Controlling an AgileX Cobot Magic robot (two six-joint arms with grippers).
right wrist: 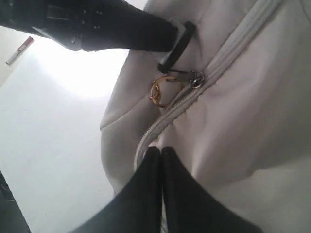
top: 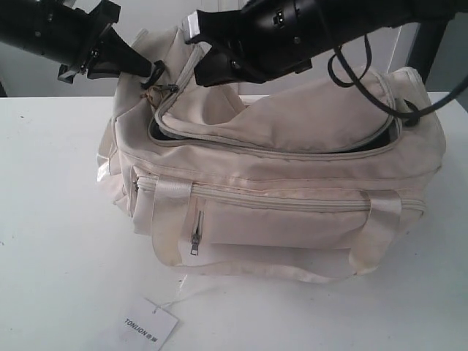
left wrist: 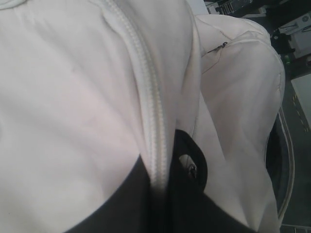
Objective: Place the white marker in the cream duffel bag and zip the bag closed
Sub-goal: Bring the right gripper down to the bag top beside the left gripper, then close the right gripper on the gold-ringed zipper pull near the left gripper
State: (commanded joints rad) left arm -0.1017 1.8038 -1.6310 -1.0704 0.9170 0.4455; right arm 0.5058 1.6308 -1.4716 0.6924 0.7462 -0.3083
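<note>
Tools, exterior view: my left tool (top: 152,72) hangs in from the upper left of the frame with its tip at the bag's left end. My right tool (top: 205,73) slants down from the top centre onto the top flap. I cannot tell either grip from this view.
Bag, exterior view: the cream duffel bag (top: 292,212) sits on the white worktop (top: 58,219), filling the middle and right of the frame, with its front pocket toward the camera.
Top zip: it is open along its curve, and dark lining (top: 384,139) shows under the flap. The zip slider (top: 167,89) sits at the left end, just beside the left tool.
Hang tag: a white hang tag (top: 150,325) lies on the worktop at the lower left, below the bag.
Left tool, left wrist view: at the bottom of the frame its fingers (left wrist: 121,208) pinch the bag's white zip tape (left wrist: 153,111), which runs down between them. A black D-ring (left wrist: 192,162) is just beside one finger.
Right tool, right wrist view: at lower centre its fingers (right wrist: 141,194) are pressed together, tips against the bag fabric just beside the zip line. The zip slider (right wrist: 197,77) and a gold ring (right wrist: 163,92) are higher in the frame, with the left tool (right wrist: 165,34) at the top by the D-ring.
Marker: I cannot tell where the white marker is. A thin white stick (right wrist: 19,51) with a reddish end at the upper left is too small to identify.
</note>
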